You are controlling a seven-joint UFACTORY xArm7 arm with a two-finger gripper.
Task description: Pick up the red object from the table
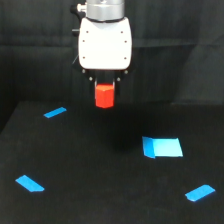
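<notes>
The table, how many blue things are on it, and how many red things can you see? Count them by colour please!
Blue: 4, that is 3 strips and 1 rectangle, all on the table.
Red: 1 block, up under the white gripper, not on the table.
Total: 5

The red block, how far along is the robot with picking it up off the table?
Done: the small red-orange chunky block sits directly under the white end effector, apparently gripped and above the matte black table; the fingers are too dark to confirm. In hand: holding it aloft, apart from the flat blue rectangle. Left: little beyond keeping the hold, if the lift is real.
</notes>
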